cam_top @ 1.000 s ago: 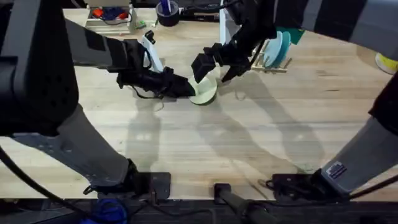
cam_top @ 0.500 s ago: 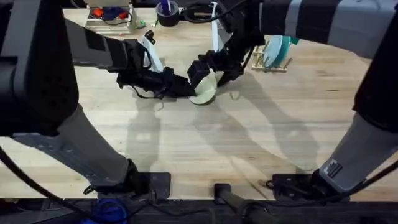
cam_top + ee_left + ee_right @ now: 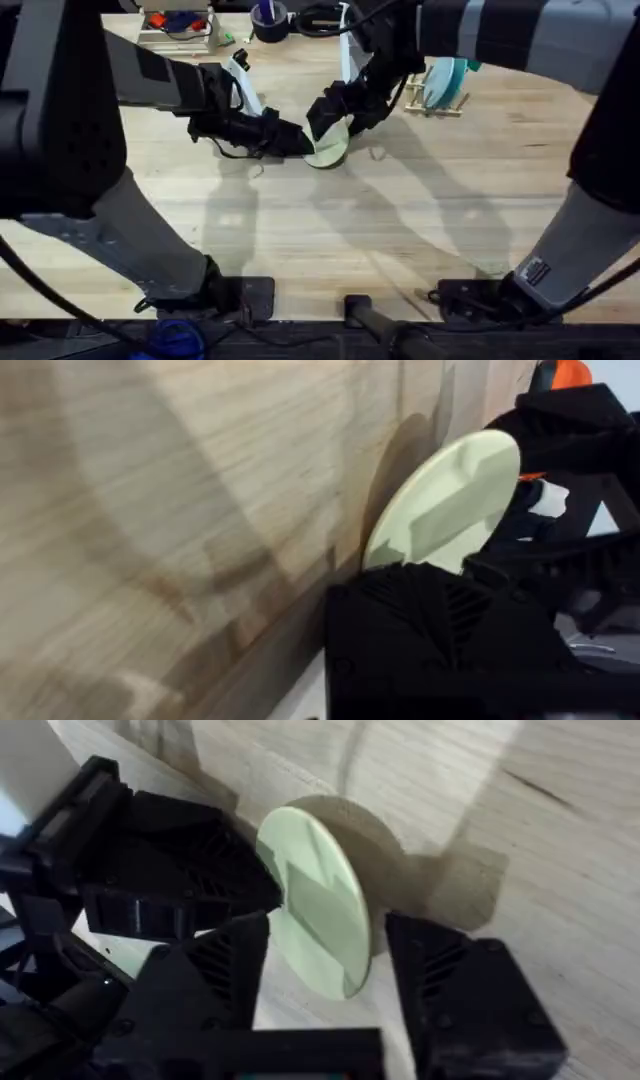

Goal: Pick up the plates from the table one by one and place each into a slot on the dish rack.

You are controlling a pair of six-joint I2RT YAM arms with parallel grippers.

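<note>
The cream-yellow plate [image 3: 328, 148] sits a little above the centre of the overhead frame, tipped up on its edge on the table [image 3: 400, 220] rather than lying flat, with its lower rim against the wood. The left gripper [image 3: 298, 143] reaches in from the frame's left and appears to pinch the plate's left rim; in the left wrist view the plate [image 3: 445, 505] stands out just beyond the black fingers, its face slanted, though the exact contact is hidden behind the finger body. The right gripper [image 3: 335, 108] comes down from the upper right, and its wrist view shows its fingers spread with the plate [image 3: 318, 900] standing between them, a dark finger on either side of the disc and a gap to each. So the plate's flat face runs roughly along the line between the two arms, and its thin edge points up toward the right gripper, which is the nearer one to the dish rack [image 3: 438, 92] in the upper right of the frame, where a teal plate [image 3: 440, 78] already stands. By my reading this is a handover: the right fingers look placed to close across the plate's thickness near its upper rim, and the left would then have to let go before the plate can travel right toward a free slot.
</note>
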